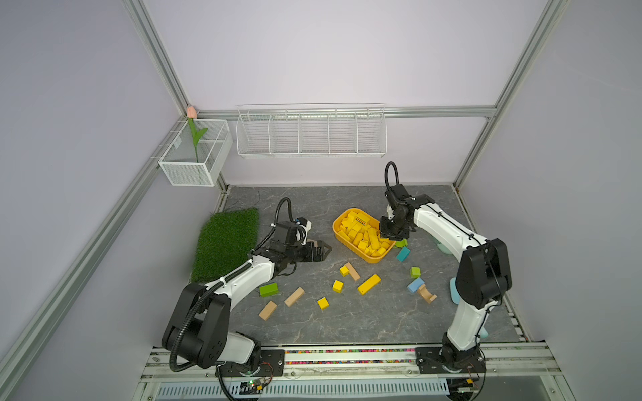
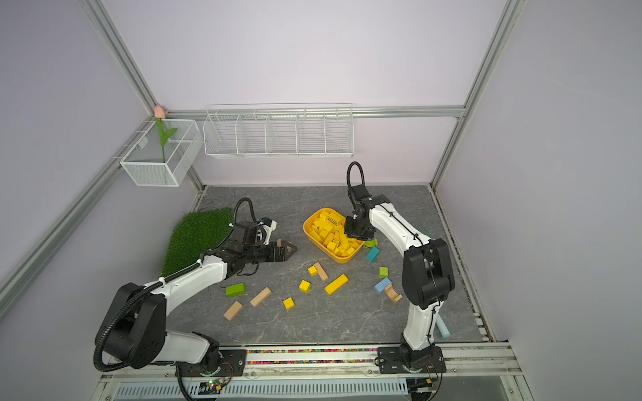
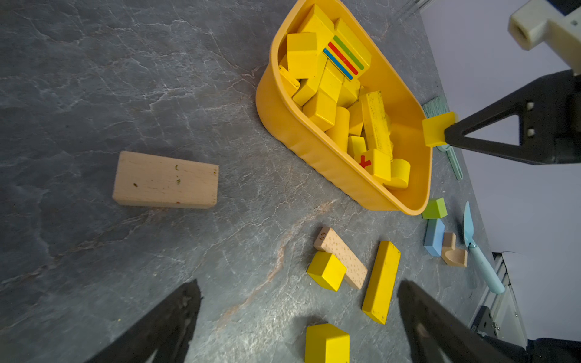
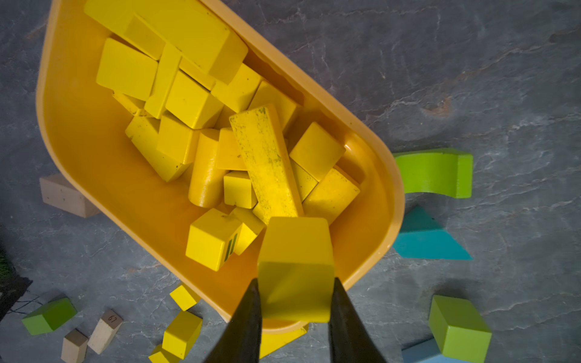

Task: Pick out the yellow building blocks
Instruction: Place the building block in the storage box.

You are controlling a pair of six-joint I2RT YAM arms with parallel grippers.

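Yellow building blocks [image 4: 264,163] heap in the tub [image 4: 78,141], lower ones buried.

Most of my yellow blocks [image 4: 220,125] lie heaped in the orange tub [image 4: 78,141]: cubes, bars, a cylinder. My right gripper [image 4: 295,283] pinches a single cube [image 4: 295,248] above the tub's end. Loose on the table [image 1: 347,326] I see a long bar [image 1: 369,284] lying flat, plus a far cube [image 1: 344,270], a middle cube [image 1: 337,286] and a near cube [image 1: 323,303].

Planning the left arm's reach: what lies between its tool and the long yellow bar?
A small yellow cube beside a tan block, shown in both top views.
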